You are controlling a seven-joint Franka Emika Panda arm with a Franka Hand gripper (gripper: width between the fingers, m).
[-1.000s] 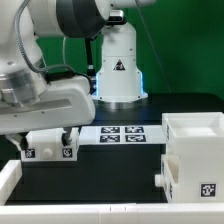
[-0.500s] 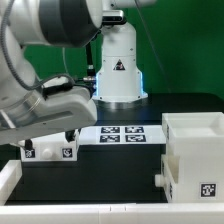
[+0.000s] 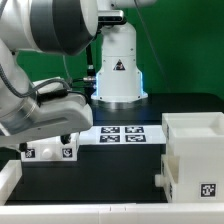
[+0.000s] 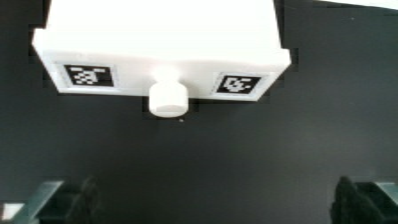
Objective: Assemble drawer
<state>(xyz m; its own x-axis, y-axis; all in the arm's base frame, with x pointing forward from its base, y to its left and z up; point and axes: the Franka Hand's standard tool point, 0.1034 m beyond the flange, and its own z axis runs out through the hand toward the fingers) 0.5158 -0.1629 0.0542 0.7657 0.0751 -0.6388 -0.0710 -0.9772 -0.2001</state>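
Observation:
A small white drawer tray with two square tags and a round knob lies on the black table; it also shows at the exterior view's left, partly hidden by my arm. My gripper is open and empty, its two fingers wide apart, hovering above the table just off the tray's knob side. The large white open-topped casing with a tag on its side stands at the exterior view's right.
The marker board lies flat at the middle of the table. A white robot base stands behind it. A white rail runs along the table's front edge.
My arm has swung and turned above the small tray, and the gripper has shifted slightly. The tray and the casing have not moved.

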